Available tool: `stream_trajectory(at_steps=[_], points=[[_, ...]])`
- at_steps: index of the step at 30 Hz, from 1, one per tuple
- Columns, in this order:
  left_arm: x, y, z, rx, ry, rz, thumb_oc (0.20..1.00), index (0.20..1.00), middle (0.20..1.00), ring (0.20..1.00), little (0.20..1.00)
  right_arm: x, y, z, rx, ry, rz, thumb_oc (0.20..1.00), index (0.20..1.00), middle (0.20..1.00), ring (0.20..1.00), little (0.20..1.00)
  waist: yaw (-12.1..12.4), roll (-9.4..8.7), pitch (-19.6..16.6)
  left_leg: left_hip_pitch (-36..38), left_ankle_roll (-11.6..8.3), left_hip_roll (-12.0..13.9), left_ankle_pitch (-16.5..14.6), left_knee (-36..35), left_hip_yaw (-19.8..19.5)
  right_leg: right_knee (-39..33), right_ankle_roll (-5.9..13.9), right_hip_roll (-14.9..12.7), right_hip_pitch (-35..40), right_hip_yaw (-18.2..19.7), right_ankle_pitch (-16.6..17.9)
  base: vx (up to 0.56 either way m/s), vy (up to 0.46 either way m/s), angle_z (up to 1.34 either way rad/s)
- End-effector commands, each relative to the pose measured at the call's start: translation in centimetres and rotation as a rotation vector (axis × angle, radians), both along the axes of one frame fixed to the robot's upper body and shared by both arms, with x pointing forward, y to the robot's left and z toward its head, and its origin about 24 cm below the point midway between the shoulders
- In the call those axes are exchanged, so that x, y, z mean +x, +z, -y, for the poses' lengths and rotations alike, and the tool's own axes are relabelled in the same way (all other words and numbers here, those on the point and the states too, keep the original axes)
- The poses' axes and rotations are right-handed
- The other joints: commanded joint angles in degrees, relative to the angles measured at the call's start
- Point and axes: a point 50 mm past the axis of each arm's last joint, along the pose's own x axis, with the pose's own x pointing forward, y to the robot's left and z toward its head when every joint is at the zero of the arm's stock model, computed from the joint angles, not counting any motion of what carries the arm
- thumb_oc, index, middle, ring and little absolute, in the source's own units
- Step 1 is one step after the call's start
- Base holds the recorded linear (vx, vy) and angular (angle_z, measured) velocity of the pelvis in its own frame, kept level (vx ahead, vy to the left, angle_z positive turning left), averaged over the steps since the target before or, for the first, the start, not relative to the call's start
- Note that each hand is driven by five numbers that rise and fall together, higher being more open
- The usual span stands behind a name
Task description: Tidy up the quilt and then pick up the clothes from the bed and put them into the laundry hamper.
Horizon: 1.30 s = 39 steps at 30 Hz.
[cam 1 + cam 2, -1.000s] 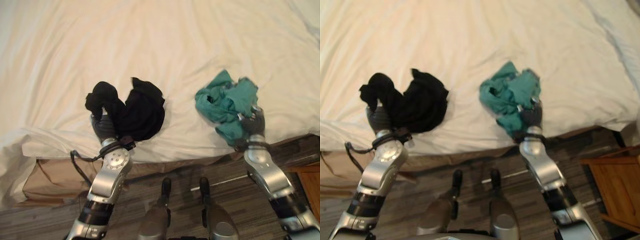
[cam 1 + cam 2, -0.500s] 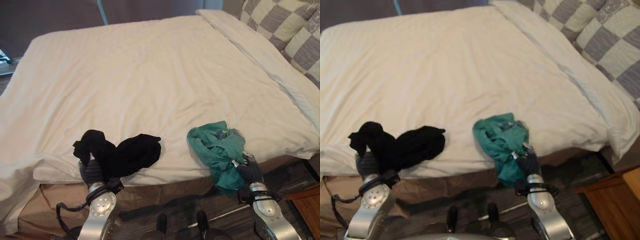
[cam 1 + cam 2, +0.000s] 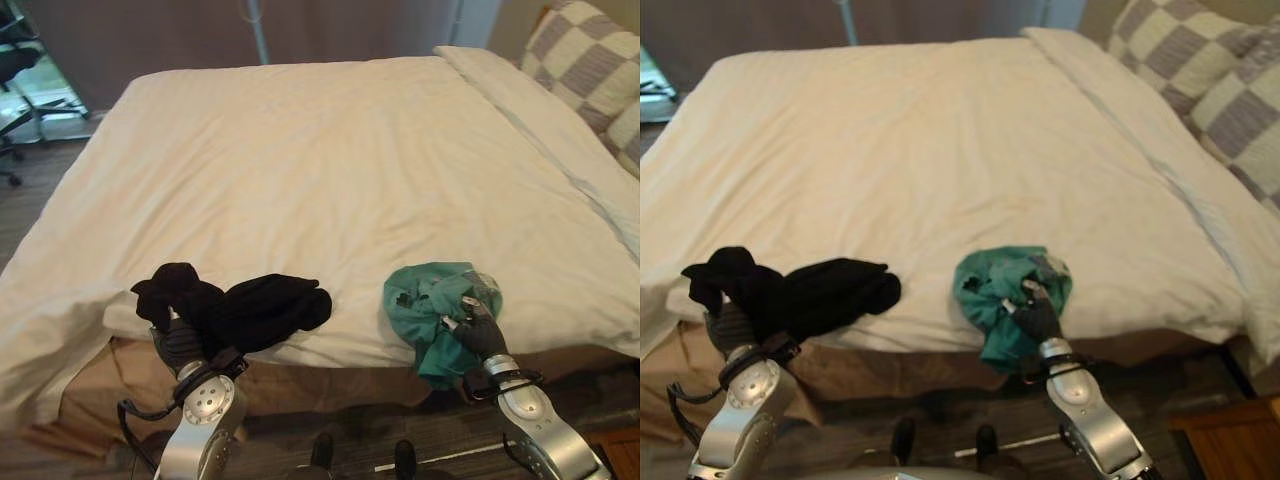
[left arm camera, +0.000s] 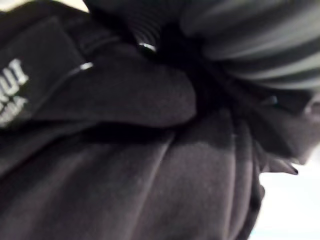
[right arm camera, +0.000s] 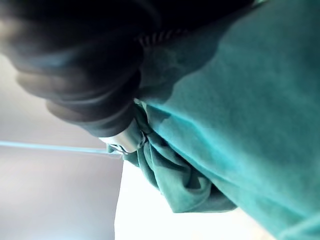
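Note:
A black garment [image 3: 245,312] lies bunched at the near edge of the bed, partly lifted. My left hand [image 3: 172,343] is shut on its left end, and the dark cloth [image 4: 125,165] fills its wrist view. A teal garment [image 3: 428,305] sits crumpled at the bed's near edge further right, one part hanging over the side. My right hand [image 3: 478,332] is curled into it, with teal cloth [image 5: 235,115] wrapped round the fingers. The cream quilt [image 3: 330,170] lies spread smooth over the bed.
Checked pillows [image 3: 1200,70] lie at the head of the bed on the right. A wooden nightstand [image 3: 1230,440] stands at the lower right. An office chair [image 3: 15,70] shows at the far left. Grey plank floor [image 3: 940,415] runs below the bed edge.
The camera has tilted up, bringing the whole bed and the pillows into view. Both hands keep their hold on the garments, drawn nearer the bed's edge.

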Motion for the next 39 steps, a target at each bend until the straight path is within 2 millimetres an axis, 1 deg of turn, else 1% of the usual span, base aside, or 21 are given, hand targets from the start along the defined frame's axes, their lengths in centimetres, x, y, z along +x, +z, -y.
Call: stream_trajectory(at_steps=[1,4,6,8,9,10,13,16,17,19,20,21,23,24,25,28,30,32,34,36,39], points=[[0.9,4.1,-1.2,0.100,-0.055,0.216,0.200,0.200,0.200,0.200,0.200,0.5,3.2,0.6,0.060,-0.029,0.179,0.200,0.200,0.200,0.200,0.200,2.30,-2.32,2.07,2.83,-3.91,1.57,-0.72,2.46,10.32,9.28,0.93,-3.92,0.94,-9.41,-8.23,-0.09,0.066,1.59],[0.3,4.2,-1.4,0.092,-0.046,0.229,0.200,0.200,0.200,0.200,0.200,0.4,3.0,1.1,0.040,-0.007,0.190,0.200,0.200,0.200,0.200,0.200,3.38,-2.51,1.93,2.64,-4.15,0.45,-2.07,5.16,10.90,9.86,1.20,-5.88,2.29,-13.59,-8.62,-0.09,0.142,2.38],[0.1,4.3,-1.7,0.088,-0.045,0.229,0.200,0.200,0.200,0.200,0.200,0.8,3.0,1.0,0.039,0.007,0.195,0.200,0.200,0.200,0.200,0.200,3.98,-2.82,1.89,2.46,-4.19,0.90,-2.74,7.94,13.51,10.86,1.09,-7.26,3.10,-16.45,-8.86,-0.07,0.155,1.44],[0.0,4.4,-2.0,0.085,-0.051,0.223,0.200,0.200,0.200,0.200,0.200,1.3,3.0,0.8,0.040,0.016,0.199,0.200,0.200,0.200,0.200,0.200,4.50,-3.19,2.00,2.68,-4.04,2.58,-3.21,10.19,16.55,13.43,1.33,-8.95,3.52,-19.34,-9.43,-0.11,0.169,1.64],[0.0,4.4,-2.1,0.084,-0.049,0.223,0.200,0.200,0.200,0.200,0.200,1.3,3.0,0.8,0.040,0.018,0.200,0.200,0.200,0.200,0.200,0.200,4.45,-3.17,1.88,2.51,-3.99,2.67,-3.03,10.15,16.63,13.33,1.33,-8.97,3.41,-19.52,-9.22,-0.13,0.275,2.11],[-0.1,4.0,-2.3,0.070,-0.059,0.211,0.200,0.200,0.200,0.200,0.200,1.2,2.8,0.9,0.054,0.018,0.193,0.200,0.200,0.200,0.200,0.200,4.56,-3.08,2.11,3.64,-4.29,5.09,-1.81,9.99,19.53,14.69,1.74,-10.29,4.21,-21.46,-9.48,-0.09,0.259,1.80],[-0.3,3.6,-2.4,0.046,-0.064,0.199,0.200,0.200,0.200,0.200,0.200,1.5,2.6,0.7,0.066,0.052,0.173,0.200,0.200,0.200,0.200,0.200,5.66,-2.67,1.85,5.51,-4.58,6.16,-0.29,7.12,20.12,13.53,3.27,-12.36,5.55,-22.98,-7.90,-0.14,0.370,1.97],[-0.8,2.9,-2.5,0.024,-0.078,0.152,0.200,0.200,0.200,0.200,0.200,1.4,1.9,0.3,0.111,0.070,0.121,0.200,0.200,0.200,0.200,0.200,7.69,-2.19,1.39,5.99,-3.90,3.86,-1.87,5.71,17.92,13.67,4.71,-15.26,5.78,-23.23,-5.34,-0.09,0.321,0.85],[-0.9,2.3,-2.5,0.032,-0.096,0.117,0.200,0.200,0.200,0.200,0.200,1.4,1.4,-0.1,0.149,0.059,0.088,0.200,0.200,0.200,0.200,0.200,8.73,-2.29,1.31,5.99,-3.39,2.45,-2.63,5.47,16.76,14.03,5.55,-16.79,5.85,-23.45,-2.97,-0.05,0.275,0.92],[-0.8,0.9,-2.3,0.043,-0.175,0.031,0.200,0.200,0.200,0.200,0.200,1.2,0.2,-1.3,0.214,0.018,0.034,0.200,0.200,0.200,0.200,0.200,11.24,-2.91,1.28,4.96,-1.60,-0.83,-4.12,6.29,13.98,15.66,6.91,-19.95,6.61,-24.28,1.67,0.01,0.280,0.70],[-0.7,0.3,-2.0,0.050,-0.204,-0.002,0.200,0.200,0.200,0.200,0.200,1.2,-0.4,-1.9,0.229,-0.001,0.006,0.200,0.200,0.200,0.200,0.200,11.91,-2.96,1.24,5.13,-0.52,-2.01,-4.52,6.00,12.70,16.76,7.29,-21.21,6.21,-23.90,3.50,0.05,0.245,0.79],[-0.5,0.0,-1.8,0.054,-0.226,-0.018,0.200,0.200,0.200,0.200,0.200,1.2,-0.6,-2.2,0.234,-0.017,-0.002,0.200,0.200,0.200,0.200,0.200,11.94,-2.79,1.16,5.27,0.11,-2.64,-4.55,5.56,11.49,17.67,7.33,-21.38,5.69,-22.57,3.98,0.04,0.187,1.05],[-0.3,-0.4,-1.3,0.051,-0.241,-0.039,0.200,0.200,0.200,0.200,0.200,1.1,-0.9,-2.7,0.234,-0.022,-0.026,0.200,0.200,0.200,0.200,0.200,11.34,-2.42,0.87,5.38,0.89,-3.36,-4.23,4.56,9.60,19.21,7.29,-20.76,3.94,-18.89,4.12,0.01,0.114,0.90],[0.8,-0.9,-0.4,0.043,-0.281,-0.057,0.200,0.200,0.200,0.200,0.200,0.7,-1.5,-2.7,0.235,-0.052,-0.043,0.200,0.200,0.200,0.200,0.200,8.52,-1.94,0.22,4.77,1.82,-4.11,-3.33,2.99,4.48,18.05,5.56,-13.34,0.91,-9.46,-1.31,0.00,0.080,0.67],[1.6,-1.0,0.1,0.039,-0.298,-0.053,0.200,0.200,0.200,0.200,0.200,0.7,-1.8,-2.4,0.224,-0.062,-0.050,0.200,0.200,0.200,0.200,0.200,6.86,-2.32,-0.23,4.29,1.96,-4.90,-2.88,2.34,2.25,15.68,5.09,-9.10,-0.29,-6.22,-2.88,0.01,0.062,1.13],[2.5,-1.0,1.8,0.042,-0.339,-0.038,0.200,0.200,0.200,0.200,0.200,1.0,-2.1,-1.6,0.194,-0.068,-0.041,0.200,0.200,0.200,0.200,0.200,4.13,-3.29,0.04,4.29,1.93,-5.77,-3.35,2.50,0.93,12.27,4.12,-3.53,-2.26,-2.21,-4.42,-0.02,-0.017,1.41],[2.8,-1.4,2.7,0.039,-0.360,-0.049,0.200,0.200,0.200,0.200,0.200,1.2,-2.5,-1.1,0.190,-0.086,-0.048,0.200,0.200,0.200,0.200,0.200,3.33,-3.85,0.13,4.10,2.24,-6.12,-3.60,3.02,0.28,10.90,3.84,-2.65,-2.28,0.00,-3.86,-0.04,-0.092,0.60],[2.8,-1.7,3.8,0.044,-0.408,-0.050,0.200,0.200,0.200,0.200,0.200,1.5,-2.6,-0.5,0.186,-0.104,-0.038,0.200,0.200,0.200,0.200,0.200,3.35,-4.51,-0.18,4.67,1.53,-5.42,-3.15,2.17,1.36,6.95,3.72,-2.34,0.01,-1.28,-3.41,-0.04,-0.088,0.38],[2.8,-1.7,4.2,0.050,-0.418,-0.043,0.200,0.200,0.200,0.200,0.200,1.7,-2.6,-0.4,0.187,-0.104,-0.025,0.200,0.200,0.200,0.200,0.200,3.35,-4.37,-0.30,5.24,1.33,-5.08,-2.90,1.27,2.00,6.14,3.81,-2.25,0.69,-1.54,-3.22,-0.01,-0.017,-0.18],[3.1,-1.8,4.9,0.024,-0.421,-0.047,0.200,0.200,0.200,0.200,0.200,1.8,-2.2,-0.6,0.183,-0.096,-0.001,0.200,0.200,0.200,0.200,0.200,2.14,-3.82,-1.11,5.55,1.14,-5.02,-3.03,0.42,2.94,4.11,3.85,-1.61,1.18,0.05,-2.77,-0.03,0.011,-0.30],[3.4,-2.1,5.1,0.005,-0.418,-0.061,0.200,0.200,0.200,0.200,0.200,1.8,-2.4,-0.8,0.169,-0.077,-0.008,0.200,0.200,0.200,0.200,0.200,1.33,-3.32,-1.38,5.40,0.98,-5.19,-3.15,0.26,3.91,3.34,3.63,-1.24,0.97,0.17,-2.52,-0.04,0.033,-0.13]])
